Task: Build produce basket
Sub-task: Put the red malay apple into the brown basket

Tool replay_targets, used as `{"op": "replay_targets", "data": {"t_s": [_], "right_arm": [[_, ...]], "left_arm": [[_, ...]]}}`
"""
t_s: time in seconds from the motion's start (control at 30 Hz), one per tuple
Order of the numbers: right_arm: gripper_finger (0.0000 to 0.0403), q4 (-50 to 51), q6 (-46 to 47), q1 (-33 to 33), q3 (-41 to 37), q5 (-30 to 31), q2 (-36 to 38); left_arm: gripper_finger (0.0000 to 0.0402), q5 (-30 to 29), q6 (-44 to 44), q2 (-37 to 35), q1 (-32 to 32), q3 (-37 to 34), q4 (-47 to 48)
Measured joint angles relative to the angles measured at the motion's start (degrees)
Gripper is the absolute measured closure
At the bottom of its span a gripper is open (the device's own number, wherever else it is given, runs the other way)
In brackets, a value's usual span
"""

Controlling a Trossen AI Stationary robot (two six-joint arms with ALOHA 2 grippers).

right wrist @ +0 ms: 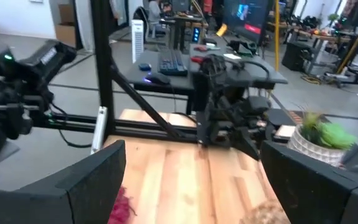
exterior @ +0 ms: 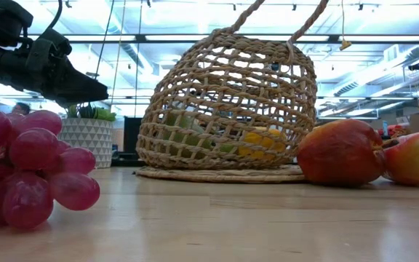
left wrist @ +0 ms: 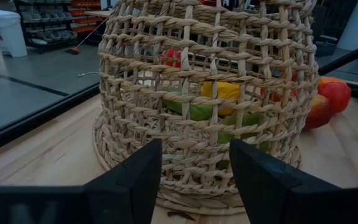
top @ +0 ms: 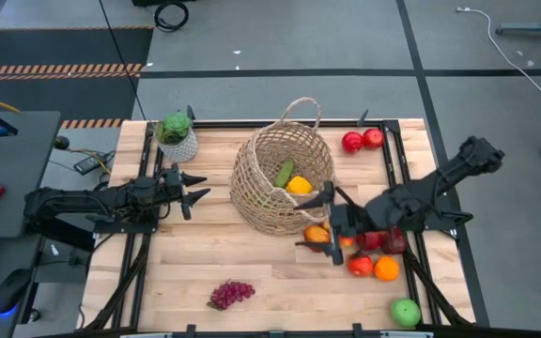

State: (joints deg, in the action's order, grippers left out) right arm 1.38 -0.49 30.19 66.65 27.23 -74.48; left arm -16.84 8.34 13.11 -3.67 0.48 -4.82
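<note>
Near the front edge of the tabletop (top: 186,272) lies the grape bunch (top: 231,294), alone, well apart from both of my arms. Soft, loose berries; I judge it will bruise or shed if pinched hard, so best taken across the thick of the cluster or by the stem.

At the front right corner sits a green apple (top: 405,312); just behind it an orange (top: 386,268) and a red apple (top: 361,265). Round, firm, smooth skins, likely to roll or slip; grip across the widest part.

My right gripper (top: 319,228) hangs just beside the basket's right flank, over an orange fruit (top: 316,234) at the basket's foot. Jaws spread wide, nothing between them.

The basket (top: 256,192) stands mid-tabletop, upright, handles (top: 301,109) up. Already inside: a yellow pepper (top: 299,185) and a green piece (top: 284,174). Wicker is light, open-weave and a little springy; it may slide if nudged.

My left gripper (top: 193,189) waits to the basket's left, pointing at its wall, jaws partly apart and empty.

Farther back, two more red fruits (top: 362,141) rest near the right rear edge, and a potted plant (top: 177,137) at the left rear.
</note>
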Motion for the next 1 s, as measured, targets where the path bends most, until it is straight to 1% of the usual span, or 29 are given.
{"op": "replay_targets", "data": {"t_s": [0.2, 0.27, 0.4, 0.5, 0.67, 0.87, 0.93, 1.0], "right_arm": [[0.0028, 4.72, 0.20, 3.98, 7.29, 2.49, -6.48], [0.0028, 8.08, 2.21, 4.74, 9.57, 3.40, -8.88], [0.0028, 17.96, 12.01, 5.99, 14.37, 3.59, -13.71], [0.0028, 23.82, 20.68, 7.32, 17.52, 1.90, -17.07], [0.0037, 28.88, 31.73, 9.52, 21.47, -1.67, -21.90], [0.0053, 34.41, 41.56, 11.01, 22.38, -4.45, -25.92], [0.0055, 37.01, 46.23, 11.11, 22.38, -6.01, -27.28], [0.0055, 41.67, 52.17, 11.06, 22.38, -7.78, -28.73]], "left_arm": [[0.0207, 0.00, -0.02, -0.01, 0.00, -0.01, 0.00], [0.0205, -0.01, -0.02, -0.01, -0.01, -0.01, 0.00], [0.0207, -0.02, -0.02, -0.01, 0.00, -0.01, 0.02], [0.0208, -0.02, -0.02, -0.01, -0.01, -0.01, 0.04], [0.0204, -0.01, -0.02, 0.01, 0.00, -0.01, 0.06], [0.0206, -0.02, -0.01, -0.01, 0.00, -0.01, 0.03], [0.0208, -0.02, 0.00, 0.00, -0.01, -0.01, 0.01], [0.0208, -0.02, -0.02, 0.01, -0.01, -0.01, 0.02]]}}
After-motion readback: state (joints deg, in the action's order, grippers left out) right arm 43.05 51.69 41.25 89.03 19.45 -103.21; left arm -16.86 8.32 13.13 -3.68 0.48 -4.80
